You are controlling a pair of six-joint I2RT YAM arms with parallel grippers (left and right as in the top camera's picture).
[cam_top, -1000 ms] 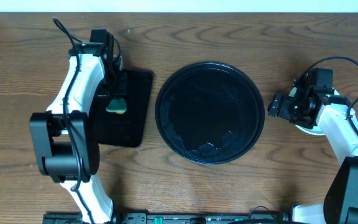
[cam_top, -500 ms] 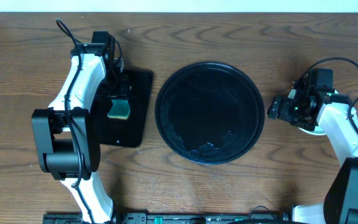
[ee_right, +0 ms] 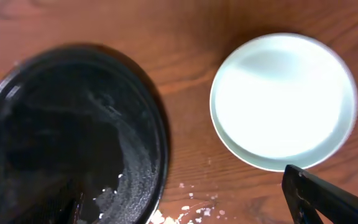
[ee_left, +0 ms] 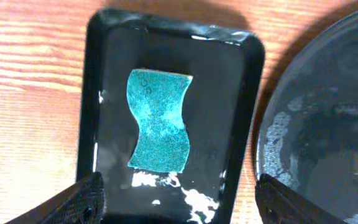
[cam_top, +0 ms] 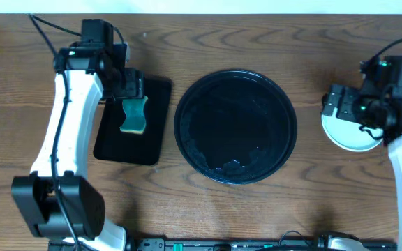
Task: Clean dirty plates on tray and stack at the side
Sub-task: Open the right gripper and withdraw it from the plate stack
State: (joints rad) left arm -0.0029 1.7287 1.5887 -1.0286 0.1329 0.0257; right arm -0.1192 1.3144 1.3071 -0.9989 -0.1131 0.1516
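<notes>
Wood-grain desk (cam_top: pixel 306 209) seen from above: the round black tray (cam_top: pixel 236 125) sat at centre, its glossy floor streaked with wet. A pale mint plate (ee_right: pixel 283 99) rested on the desk to the right of it, near but not touching; whether others lay beneath could not be told. The right gripper (ee_right: pixel 185 202) hung above it, fingers spread and empty. The left gripper (ee_left: pixel 182 202), fingers also wide apart, hovered over a rectangular black tray (ee_left: pixel 216 106) holding a teal sponge (ee_left: pixel 159 121).

Lab-type test setup — wood-grain table (cam_top: pixel 306 209), cabled robot arms (cam_top: pixel 61 125).
</notes>
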